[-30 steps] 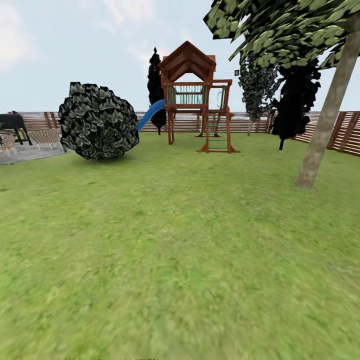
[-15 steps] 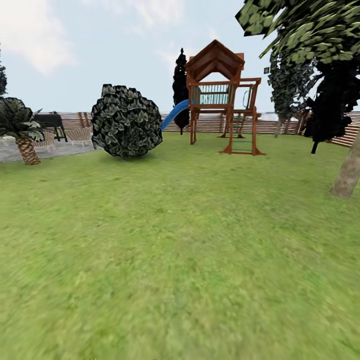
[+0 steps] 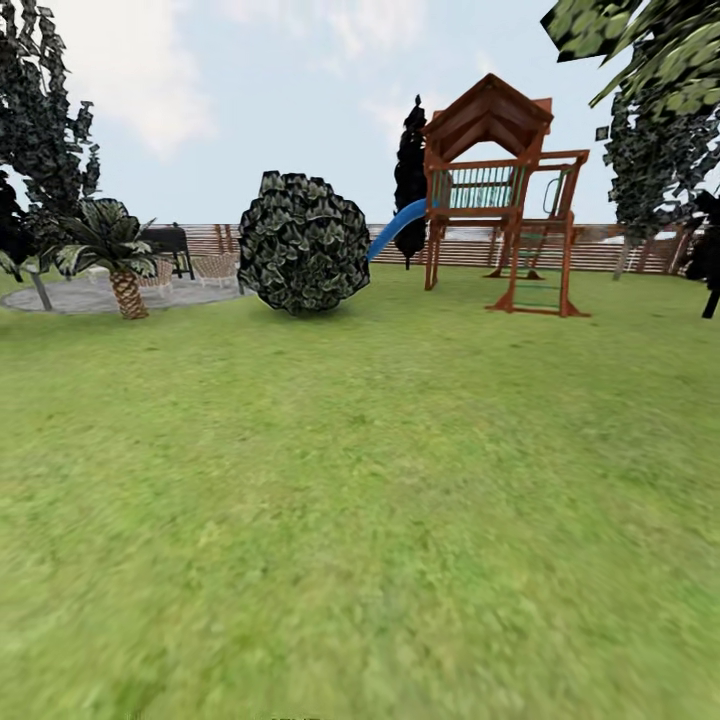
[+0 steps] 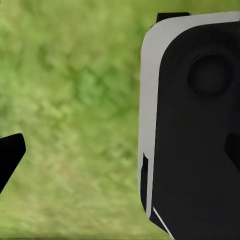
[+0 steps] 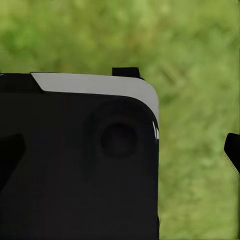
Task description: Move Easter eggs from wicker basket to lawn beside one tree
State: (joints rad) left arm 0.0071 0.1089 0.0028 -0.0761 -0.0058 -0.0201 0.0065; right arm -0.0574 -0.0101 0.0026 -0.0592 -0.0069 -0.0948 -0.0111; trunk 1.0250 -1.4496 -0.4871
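Head view: robot in transit over the lawn [image 3: 360, 520]; mottled green grass runs from the foreground to the fence [image 3: 620, 255] of horizontal brown slats at the far edge of the garden; no eggs or wicker basket in sight, so their place cannot be told.

Far side, centre-left: round dark bush [image 3: 304, 243] sitting on the grass; right of it a wooden play tower [image 3: 500, 190] with peaked roof, ladder frame and a blue slide [image 3: 396, 227] descending toward the bush; thin dark cypress-like tree [image 3: 410, 180] behind the slide.

Left: small palm [image 3: 115, 250] at the edge of a grey paved patch [image 3: 90, 296]; taller dark tree [image 3: 40, 130] above it; dark furniture on the paving, too small to identify.

Upper right corner: pale-green blotched foliage [image 3: 650, 50] overhanging.

Left wrist view: blurred grass, a black-and-white robot housing [image 4: 192, 125], one dark fingertip [image 4: 10, 155] at the frame edge; gripper state cannot be told.

Right wrist view: similar housing [image 5: 80, 160] over grass, dark fingertip [image 5: 232, 150] at the edge; state cannot be told.
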